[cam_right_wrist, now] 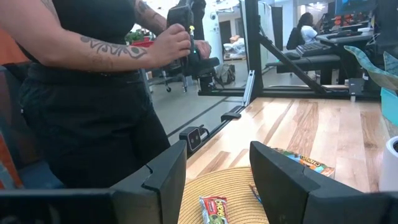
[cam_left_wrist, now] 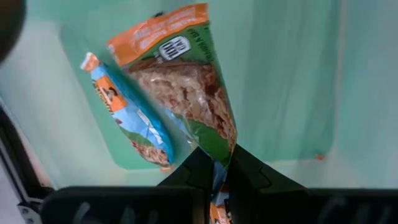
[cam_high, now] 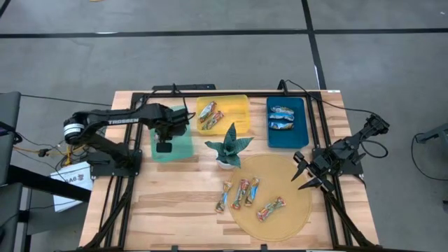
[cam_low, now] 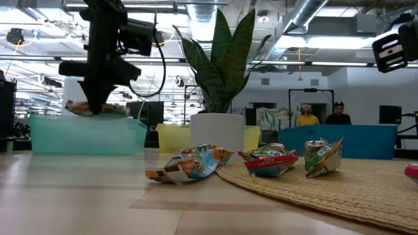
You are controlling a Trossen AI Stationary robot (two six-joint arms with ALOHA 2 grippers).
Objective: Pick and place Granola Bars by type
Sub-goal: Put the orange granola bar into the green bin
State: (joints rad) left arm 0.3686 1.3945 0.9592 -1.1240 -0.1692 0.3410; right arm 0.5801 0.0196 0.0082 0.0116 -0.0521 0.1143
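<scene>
- Left gripper [cam_high: 164,145] over the teal tray [cam_high: 183,148] at far left of the worktop [cam_high: 175,203], closed on a green-and-orange granola bar [cam_left_wrist: 186,93] gripped around its middle.
- Held bar up at the teal tray's rim height; a blue-and-orange bar [cam_left_wrist: 127,115] lying in that tray below it, not touching.
- In the low view, left gripper [cam_low: 98,104] at the teal tray's [cam_low: 85,134] rim height, bar ends poking out to both sides.
- Right gripper [cam_high: 305,175] at the right edge of the worktop, beside the round woven mat [cam_high: 294,210], fingers spread apart and holding nothing.
- In the right wrist view, both dark fingers [cam_right_wrist: 165,180] wide apart above the mat [cam_right_wrist: 230,186], a red-and-green bar [cam_right_wrist: 214,210] lying between them on the mat.
- Yellow tray [cam_high: 238,105] in the far middle with multicoloured bars [cam_high: 210,115] inside.
- Blue tray [cam_high: 299,136] at far right with blue-wrapped bars [cam_high: 283,119] inside.
- Green plant in a white pot [cam_high: 229,148] near the centre, between the trays and the mat.
- Four loose bars toward the near side: one [cam_high: 224,197] on bare wood just left of the mat, three [cam_high: 270,208] on the mat.
- A person [cam_right_wrist: 93,93] standing beyond the worktop's edge in the right wrist view, hand on a dark device.
</scene>
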